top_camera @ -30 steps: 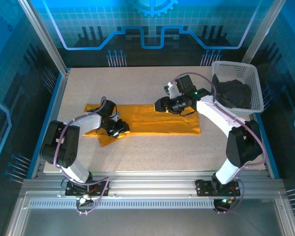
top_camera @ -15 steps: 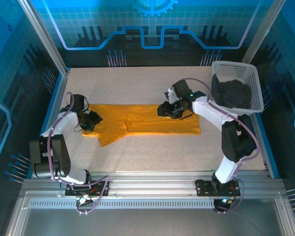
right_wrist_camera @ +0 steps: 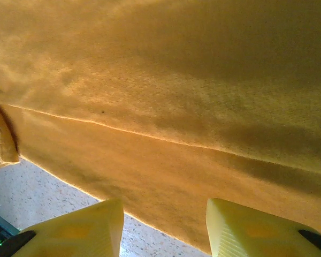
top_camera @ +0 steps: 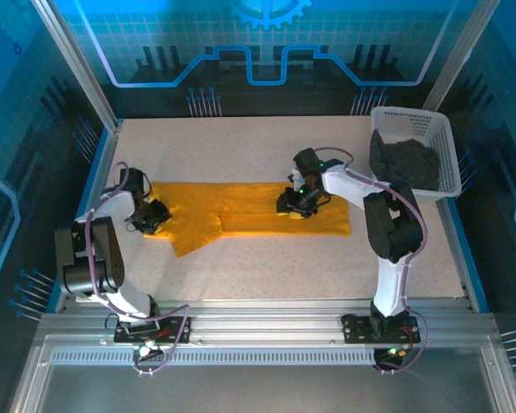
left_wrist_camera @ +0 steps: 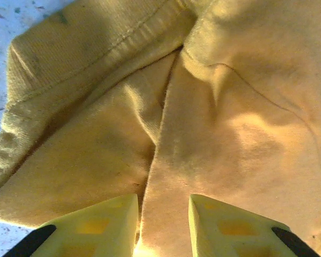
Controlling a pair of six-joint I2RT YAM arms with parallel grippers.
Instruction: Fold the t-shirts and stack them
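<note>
The orange shirt (top_camera: 258, 211) is soft and light. It bends and slides, and it will not keep its shape when it is picked up. I think it is best to pinch it at an edge or a corner, where the cloth is thicker, and to lift both ends together so it does not sag.

The orange shirt lies flat in a long strip across the middle of the table (top_camera: 241, 146), with one sleeve poking toward the near edge. The dark shirt (top_camera: 406, 163) sits in the white basket (top_camera: 447, 146) at the far right corner.

The left gripper (top_camera: 152, 215) is down at the left end of the orange shirt. In the left wrist view its yellow fingers (left_wrist_camera: 96, 222) are a little apart, and a fold of cloth runs into the gap between them. I cannot tell if they are pinching the fold or just resting on it.

The right gripper (top_camera: 292, 206) is low over the right half of the shirt. Its fingers (right_wrist_camera: 251, 230) are partly open and hold nothing. The near edge of the shirt runs across just in front of them, with bare table between the tips.
</note>
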